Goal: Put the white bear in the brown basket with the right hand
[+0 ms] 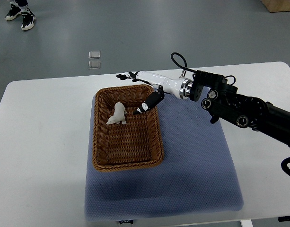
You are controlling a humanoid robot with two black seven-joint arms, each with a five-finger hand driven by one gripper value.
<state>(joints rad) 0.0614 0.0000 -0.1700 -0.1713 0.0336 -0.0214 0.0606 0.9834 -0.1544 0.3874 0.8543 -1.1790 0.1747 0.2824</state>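
Lying on a blue mat [197, 161], the brown basket [127, 163] has woven sides and sits on a white table [40, 142]. Inside it, toward 12 o'clock, is the bear [117, 114]. It is small and white, with its four legs showing. Just at 3 o'clock from the bear hangs the right hand [145, 92], above the far rim. Its fingers are spread apart and hold nothing. Far off at 11 o'clock, a person's shoes [21, 14] stand on the grey floor.

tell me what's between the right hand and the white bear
Nothing but bare woven basket floor. In the top view the white bear lies inside the brown basket, and the right hand hovers apart from it, fingers open.
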